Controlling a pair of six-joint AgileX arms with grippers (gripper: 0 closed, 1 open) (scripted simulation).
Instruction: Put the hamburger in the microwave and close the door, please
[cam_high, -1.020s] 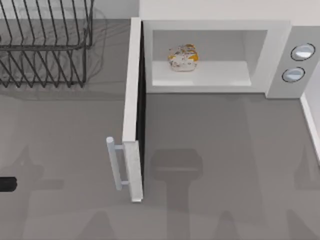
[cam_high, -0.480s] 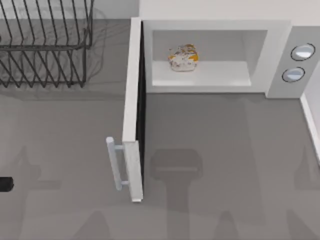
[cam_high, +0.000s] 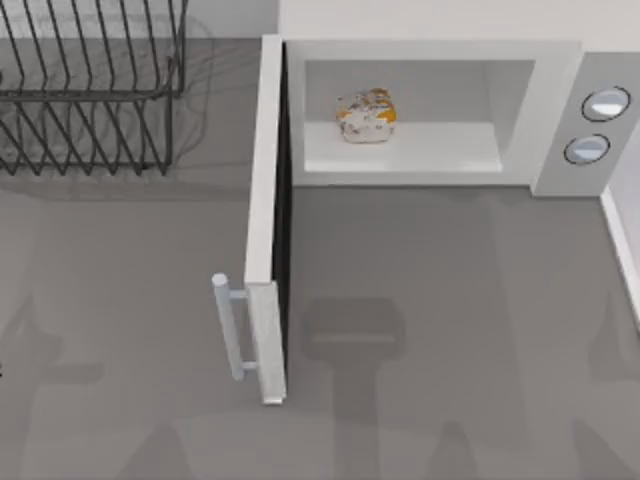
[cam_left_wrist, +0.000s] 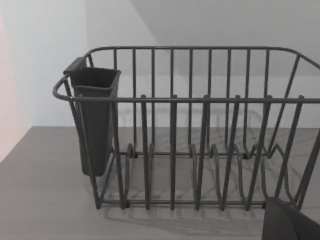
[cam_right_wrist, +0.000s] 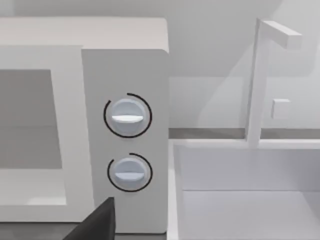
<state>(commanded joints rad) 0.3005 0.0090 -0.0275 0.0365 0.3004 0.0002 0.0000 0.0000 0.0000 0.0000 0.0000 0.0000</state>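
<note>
Left wrist camera faces the black wire rack (cam_left_wrist: 200, 135), upright on the grey desk (cam_left_wrist: 45, 190) before a pale wall; a dark cup-shaped holder (cam_left_wrist: 95, 117) hangs inside the rack's end wall. A dark part of the left end effector (cam_left_wrist: 290, 222) intrudes at the frame corner; whether it is open or closed cannot be told.

Right wrist camera faces the microwave (cam_right_wrist: 125, 60) at its grey knob panel, two round silvery knobs (cam_right_wrist: 127, 116) one above the other. A white basin (cam_right_wrist: 240, 200) with a thin white upright post (cam_right_wrist: 255, 85) stands just beside the microwave on the knob side. A dark edge of the right end effector (cam_right_wrist: 97, 225) shows low in frame; its state cannot be told.

From above, the hamburger (cam_high: 366, 115) rests on the cavity floor of the microwave (cam_high: 430, 50), toward the hinge side. The door (cam_high: 266, 220) stands fully open, square to the microwave front, bar handle (cam_high: 228, 325) facing away from the cavity. The rack (cam_high: 90, 90) stands beyond the door, on the side away from the cavity.
</note>
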